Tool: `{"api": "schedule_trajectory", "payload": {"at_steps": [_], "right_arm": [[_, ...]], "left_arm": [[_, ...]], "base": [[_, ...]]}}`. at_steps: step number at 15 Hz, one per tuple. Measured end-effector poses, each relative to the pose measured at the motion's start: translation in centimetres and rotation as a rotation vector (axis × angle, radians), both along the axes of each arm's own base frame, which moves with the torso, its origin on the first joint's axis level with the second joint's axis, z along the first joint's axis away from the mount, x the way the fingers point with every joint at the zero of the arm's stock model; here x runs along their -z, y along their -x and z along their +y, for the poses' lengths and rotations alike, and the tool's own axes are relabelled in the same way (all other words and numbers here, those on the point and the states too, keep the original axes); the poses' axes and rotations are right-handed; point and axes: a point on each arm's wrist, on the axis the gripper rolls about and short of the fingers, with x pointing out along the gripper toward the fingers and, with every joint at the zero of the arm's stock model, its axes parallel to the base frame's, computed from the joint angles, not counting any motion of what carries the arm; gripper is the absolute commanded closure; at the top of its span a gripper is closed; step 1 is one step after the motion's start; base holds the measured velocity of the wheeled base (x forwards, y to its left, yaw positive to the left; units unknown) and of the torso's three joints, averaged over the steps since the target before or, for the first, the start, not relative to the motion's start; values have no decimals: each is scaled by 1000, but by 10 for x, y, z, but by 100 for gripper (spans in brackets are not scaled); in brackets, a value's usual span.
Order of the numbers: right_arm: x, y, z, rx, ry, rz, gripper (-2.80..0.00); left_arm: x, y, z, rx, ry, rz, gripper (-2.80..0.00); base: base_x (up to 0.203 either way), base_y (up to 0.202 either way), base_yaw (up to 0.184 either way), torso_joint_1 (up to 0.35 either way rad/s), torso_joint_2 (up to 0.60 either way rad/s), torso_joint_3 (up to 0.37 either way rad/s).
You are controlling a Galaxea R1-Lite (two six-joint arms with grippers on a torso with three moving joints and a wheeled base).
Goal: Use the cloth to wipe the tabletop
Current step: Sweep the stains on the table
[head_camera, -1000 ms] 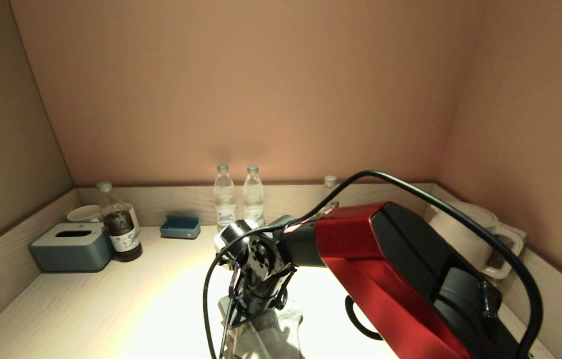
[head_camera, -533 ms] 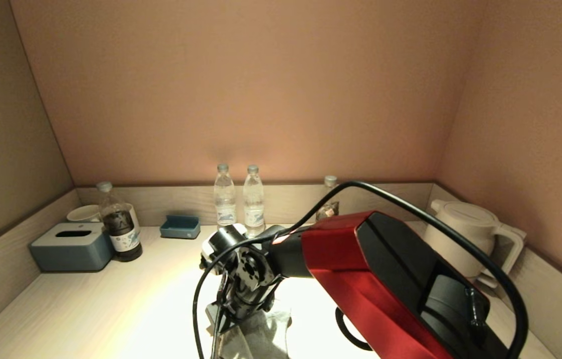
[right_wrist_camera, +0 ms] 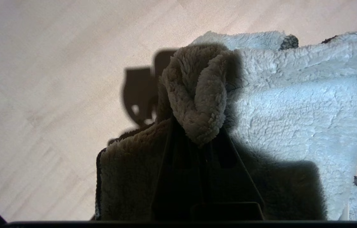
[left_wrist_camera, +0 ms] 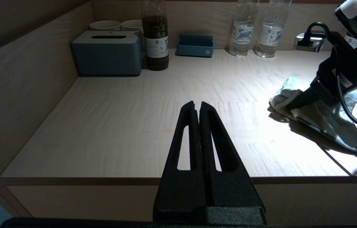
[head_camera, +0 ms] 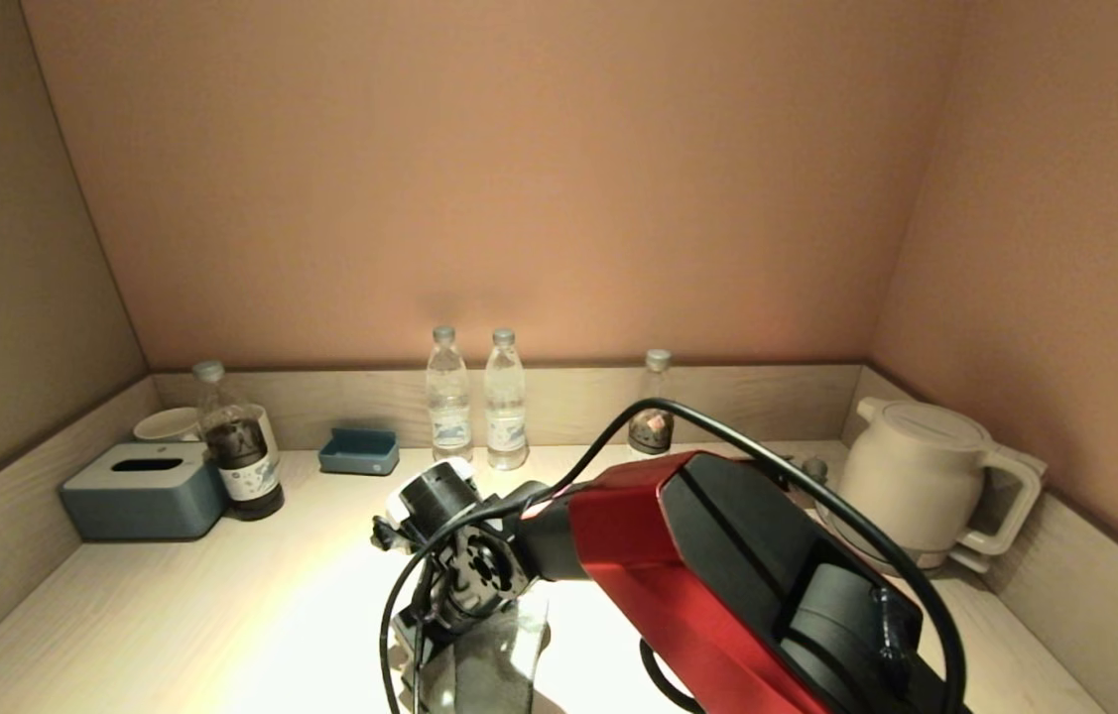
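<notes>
A fluffy pale grey cloth (head_camera: 494,669) lies on the light wooden tabletop (head_camera: 221,615) near the front middle. My right gripper (right_wrist_camera: 197,139) is shut on a bunched fold of the cloth (right_wrist_camera: 292,107) and presses it down on the wood. In the left wrist view the cloth (left_wrist_camera: 324,115) and the right gripper (left_wrist_camera: 302,98) show at the far right. My left gripper (left_wrist_camera: 196,106) is shut and empty, parked at the table's front edge, apart from the cloth.
Along the back wall stand a blue tissue box (head_camera: 142,491), a dark drink bottle (head_camera: 239,461), cups (head_camera: 167,424), a small blue tray (head_camera: 358,451), two water bottles (head_camera: 447,402), another bottle (head_camera: 656,407) and a white kettle (head_camera: 921,486). Side walls close in left and right.
My right arm has dragged the cloth leftward across the table, and the arm now hides less of the kettle and the third bottle behind it.
</notes>
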Motion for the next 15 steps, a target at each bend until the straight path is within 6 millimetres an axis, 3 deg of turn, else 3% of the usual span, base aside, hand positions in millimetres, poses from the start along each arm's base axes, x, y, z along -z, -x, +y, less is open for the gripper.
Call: {"api": "schedule_trajectory", "payload": {"at_steps": [7,15], "right_arm": [[7,-5,6,-39,-2,-97,0],[-6,-42,-53,154,72,-23,0]], "left_arm": [[0,0,0,0,0,0,0],[0,0,0,-1,0,0,0]], "base": [[0,0,0,0,0,0],[0,0,0,0,0,0]]}}
